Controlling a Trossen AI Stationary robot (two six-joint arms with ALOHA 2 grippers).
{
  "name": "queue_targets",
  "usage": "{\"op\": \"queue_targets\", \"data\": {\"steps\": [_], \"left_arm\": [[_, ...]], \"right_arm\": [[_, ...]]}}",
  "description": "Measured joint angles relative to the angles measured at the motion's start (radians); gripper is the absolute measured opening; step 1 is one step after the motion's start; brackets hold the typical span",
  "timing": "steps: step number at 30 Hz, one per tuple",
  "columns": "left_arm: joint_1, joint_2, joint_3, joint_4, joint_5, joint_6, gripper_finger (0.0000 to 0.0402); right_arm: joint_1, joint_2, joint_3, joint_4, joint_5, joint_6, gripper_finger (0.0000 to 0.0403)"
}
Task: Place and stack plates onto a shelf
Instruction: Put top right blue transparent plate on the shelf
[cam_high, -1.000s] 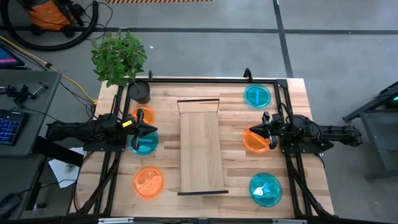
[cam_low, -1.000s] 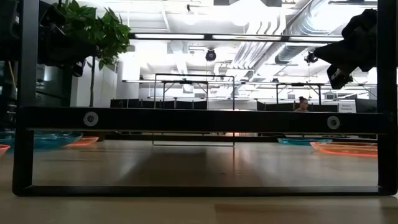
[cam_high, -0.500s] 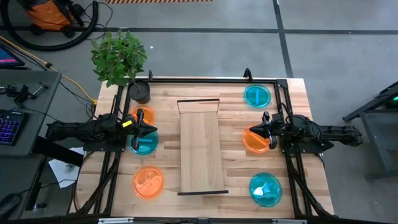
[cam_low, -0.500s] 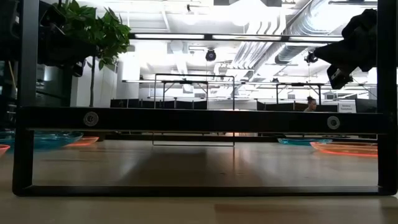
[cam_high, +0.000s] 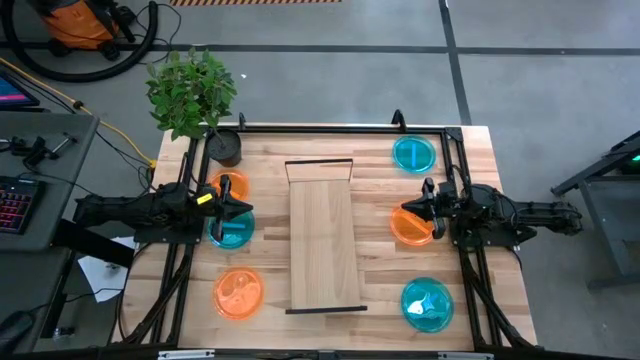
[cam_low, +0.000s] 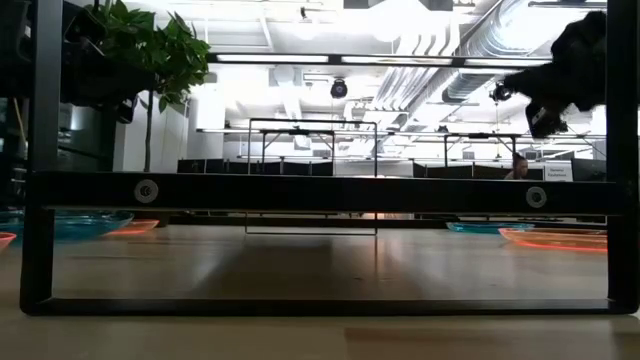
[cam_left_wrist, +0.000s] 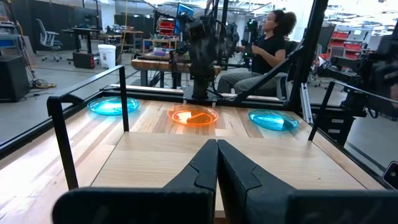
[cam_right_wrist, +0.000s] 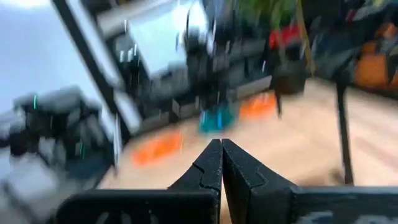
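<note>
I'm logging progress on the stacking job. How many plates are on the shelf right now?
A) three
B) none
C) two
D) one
B: in the high view the shelf is bare wood, and all six plates, such as the orange plate, lie on the tabletop beside it.

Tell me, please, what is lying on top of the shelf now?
Nothing: the shelf shows bare wood from end to end. All six plates lie on the table beside it, three each side, such as an orange plate. What is under the shelf cannot be seen.
</note>
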Motion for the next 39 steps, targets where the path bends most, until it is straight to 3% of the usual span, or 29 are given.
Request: {"op": "queue_targets", "data": {"steps": [6, 11, 14, 18, 22, 29, 39], "left_arm": [[0.000, 0.000, 0.000, 0.000, 0.000, 0.000, 0.0000], [0.000, 0.000, 0.000, 0.000, 0.000, 0.000, 0.0000], [0.000, 0.000, 0.000, 0.000, 0.000, 0.000, 0.0000], [0.000, 0.000, 0.000, 0.000, 0.000, 0.000, 0.0000], [0.000, 0.000, 0.000, 0.000, 0.000, 0.000, 0.0000], [0.000, 0.000, 0.000, 0.000, 0.000, 0.000, 0.0000], [0.000, 0.000, 0.000, 0.000, 0.000, 0.000, 0.0000]], "right_arm": [[0.000, 0.001, 0.000, 0.386, 0.308, 0.437, 0.0000], [0.000, 0.114, 0.150, 0.406, 0.342, 0.411, 0.0000], [-0.002, 0.276, 0.320, 0.225, 0.400, 0.336, 0.0003], [-0.057, 0.527, 0.559, -0.277, 0.546, 0.405, 0.0032], [-0.212, 0.758, 0.658, -0.592, 0.469, 0.522, 0.0090], [-0.527, 1.023, 0.662, -0.872, 0.385, 0.762, 0.0184], [-0.653, 1.165, 0.662, -0.917, 0.421, 0.894, 0.0197]]}}
